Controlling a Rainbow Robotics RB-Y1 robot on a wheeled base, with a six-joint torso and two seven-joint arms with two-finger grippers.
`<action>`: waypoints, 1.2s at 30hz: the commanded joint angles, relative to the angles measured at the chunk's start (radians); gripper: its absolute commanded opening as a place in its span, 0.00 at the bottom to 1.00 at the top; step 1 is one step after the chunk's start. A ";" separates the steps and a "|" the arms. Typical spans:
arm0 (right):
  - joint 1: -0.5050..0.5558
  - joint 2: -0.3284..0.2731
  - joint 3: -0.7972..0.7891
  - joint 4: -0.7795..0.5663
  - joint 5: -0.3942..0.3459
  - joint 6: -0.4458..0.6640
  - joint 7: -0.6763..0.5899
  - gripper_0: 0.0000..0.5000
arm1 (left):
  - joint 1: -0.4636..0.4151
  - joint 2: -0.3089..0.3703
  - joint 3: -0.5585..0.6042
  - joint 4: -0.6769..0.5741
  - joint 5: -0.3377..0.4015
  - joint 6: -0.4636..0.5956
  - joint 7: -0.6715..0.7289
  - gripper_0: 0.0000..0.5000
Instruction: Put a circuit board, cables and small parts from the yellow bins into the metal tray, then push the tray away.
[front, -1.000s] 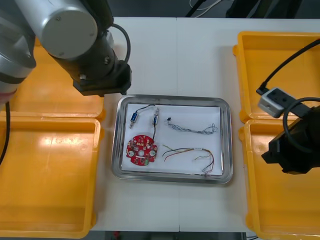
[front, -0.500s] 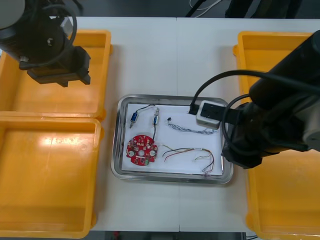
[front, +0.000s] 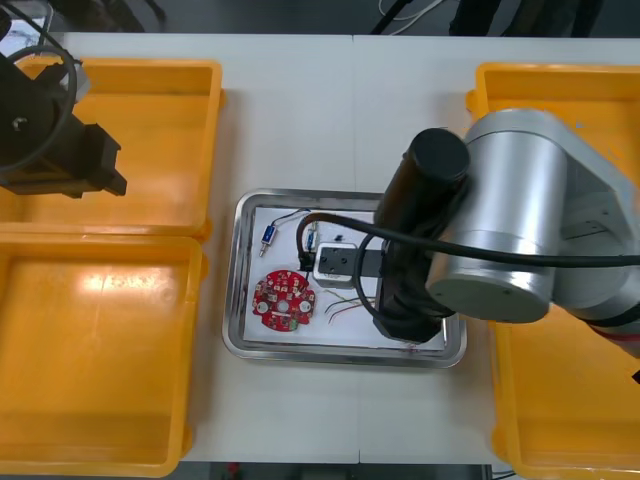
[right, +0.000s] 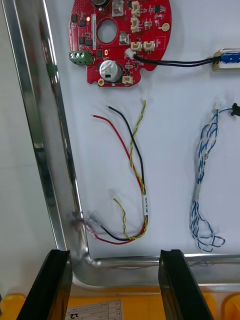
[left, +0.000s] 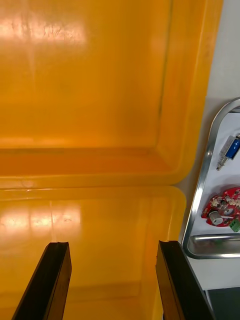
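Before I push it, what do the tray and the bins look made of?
Tray: likely polished metal, mirror-bright rim, white sheet inside. Yellow bins: probably moulded plastic, glossy, soft glare on rounded walls. Right gripper hangs over the tray's right edge, fingers open; left gripper over the left bins.

Red circuit board (right: 120, 37), red and yellow cable (right: 144, 200), flat in metal tray (right: 45, 130)

Front camera looks steeply down on light table (front: 350, 110). Right wrist close above shiny metal tray (right: 47, 150); left wrist above yellow plastic bins (left: 100, 100), sharing tray's corner.
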 joint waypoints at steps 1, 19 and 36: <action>-0.038 0.052 0.072 0.024 0.039 -0.001 0.006 1.00 | 0.087 0.044 0.076 -0.077 -0.028 0.007 -0.041 1.00; -0.038 0.106 0.285 0.125 0.151 -0.161 0.016 1.00 | 0.343 -0.022 0.249 -0.201 -0.100 0.007 -0.211 1.00; 0.024 0.199 0.368 0.194 0.296 -0.161 -0.009 1.00 | 0.399 -0.082 0.292 -0.215 -0.148 0.007 -0.272 1.00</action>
